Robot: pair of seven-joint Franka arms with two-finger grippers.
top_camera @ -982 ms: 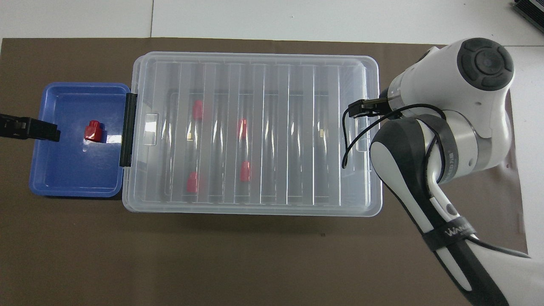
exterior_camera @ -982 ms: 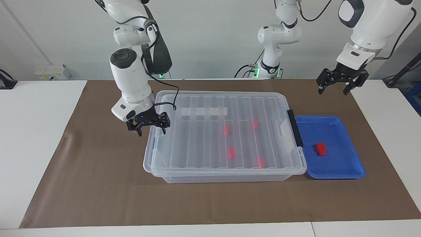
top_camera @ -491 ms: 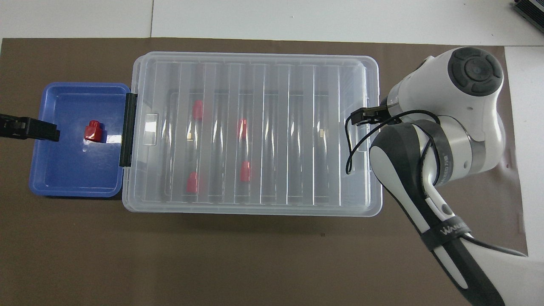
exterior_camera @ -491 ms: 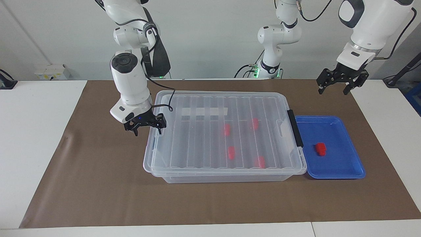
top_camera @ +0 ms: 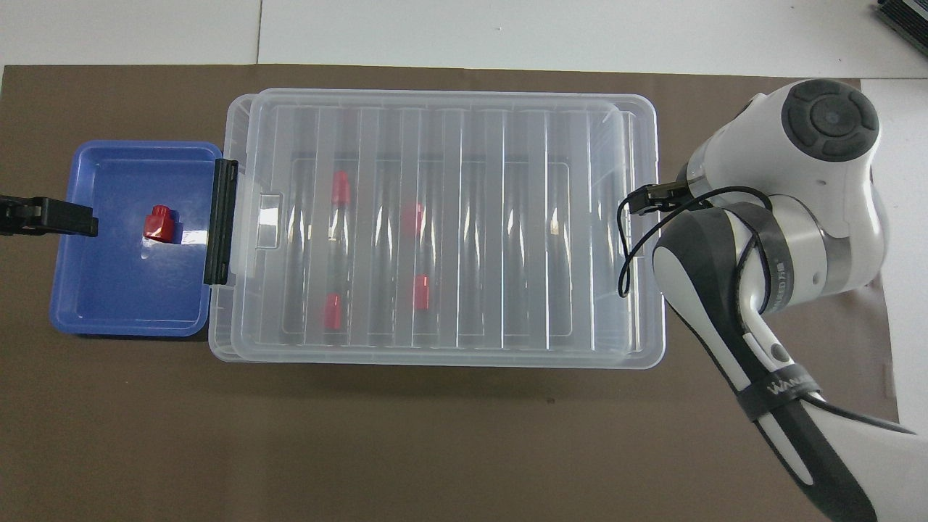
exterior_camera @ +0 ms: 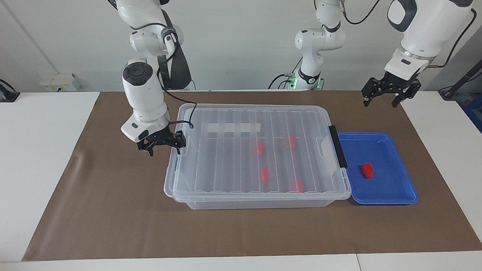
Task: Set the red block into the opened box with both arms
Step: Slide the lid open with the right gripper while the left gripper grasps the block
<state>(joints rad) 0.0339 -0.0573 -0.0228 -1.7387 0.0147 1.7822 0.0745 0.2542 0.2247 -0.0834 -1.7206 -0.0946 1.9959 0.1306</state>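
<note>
One red block (exterior_camera: 366, 170) lies in the blue tray (exterior_camera: 391, 188); it also shows from above as the red block (top_camera: 159, 223). The box (exterior_camera: 256, 203) is a clear bin with its ribbed lid (exterior_camera: 233, 150) on top, and several red blocks (exterior_camera: 265, 174) show through it. My right gripper (exterior_camera: 162, 145) is at the lid's end toward the right arm, fingers apart, one fingertip (exterior_camera: 180, 145) at the lid's rim. That end of the lid sits shifted out past the bin's rim. My left gripper (exterior_camera: 382, 96) hangs open and empty over the edge of the tray.
A brown mat (exterior_camera: 113, 210) covers the table's middle, with white table (exterior_camera: 34, 150) at both ends. A black clip handle (exterior_camera: 337, 146) sits on the box's end by the blue tray.
My right gripper has moved toward the right arm's end of the table, and the lid has slid that way with it. The left gripper has barely moved.
</note>
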